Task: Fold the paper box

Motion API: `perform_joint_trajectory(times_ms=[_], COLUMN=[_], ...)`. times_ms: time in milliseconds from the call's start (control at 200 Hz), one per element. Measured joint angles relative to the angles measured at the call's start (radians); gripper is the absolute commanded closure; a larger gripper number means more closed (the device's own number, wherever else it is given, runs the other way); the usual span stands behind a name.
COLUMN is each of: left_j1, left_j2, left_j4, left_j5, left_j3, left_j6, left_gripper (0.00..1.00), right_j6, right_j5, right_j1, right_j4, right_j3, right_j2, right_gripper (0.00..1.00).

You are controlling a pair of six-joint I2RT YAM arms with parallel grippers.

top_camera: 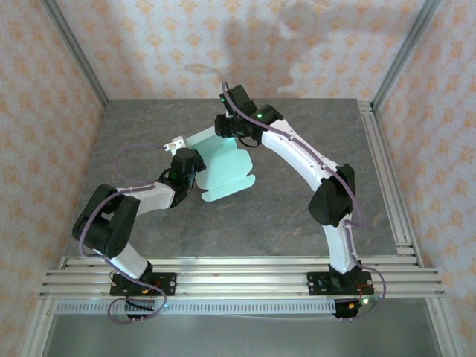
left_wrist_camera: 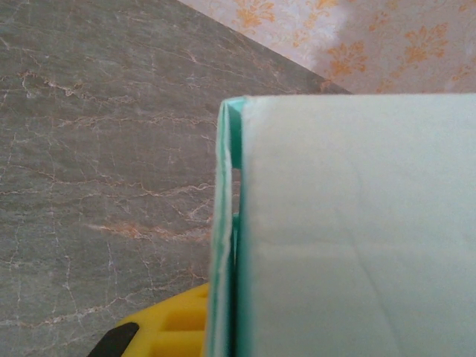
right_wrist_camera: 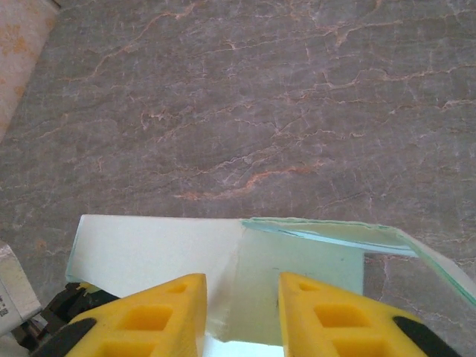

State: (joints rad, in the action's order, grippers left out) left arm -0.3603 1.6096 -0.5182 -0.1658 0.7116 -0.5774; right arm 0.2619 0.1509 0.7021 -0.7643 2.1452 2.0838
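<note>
Paper box [top_camera: 227, 169] lies part-folded mid-table [top_camera: 260, 223], one panel raised on edge. Left gripper [top_camera: 192, 161] meets its left side; the card hides one finger, so its jaws cannot be judged. Right gripper [right_wrist_camera: 242, 288] sits at the box's far edge, jaws parted over the card.
</note>
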Motion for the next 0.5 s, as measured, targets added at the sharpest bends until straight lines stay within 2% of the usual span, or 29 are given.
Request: perform_joint_trajectory(times_ms=[155,385,455,501], left_j1=[0.000,0.000,0.000,0.000], left_j2=[0.000,0.000,0.000,0.000], left_j4=[0.011,0.021,0.022,0.022], left_j5=[0.000,0.000,0.000,0.000], left_j3=[0.000,0.000,0.000,0.000], left_j6=[0.000,0.000,0.000,0.000], left_gripper=[1.00,1.00,1.00,1.00], right_j6=[0.012,0.019,0.018,0.019], right_j5=[0.014,0.029,0.032,0.033], right_j1=[-0.003,-0.003,-0.005,-0.005], right_j4=[0.000,0.001,0.001,0.001], right_j3=[0.002,0.002,0.002,0.002], right_j2=[0.011,0.012,0.012,0.012], right_gripper=[0.79,0.93,0.93,0.87])
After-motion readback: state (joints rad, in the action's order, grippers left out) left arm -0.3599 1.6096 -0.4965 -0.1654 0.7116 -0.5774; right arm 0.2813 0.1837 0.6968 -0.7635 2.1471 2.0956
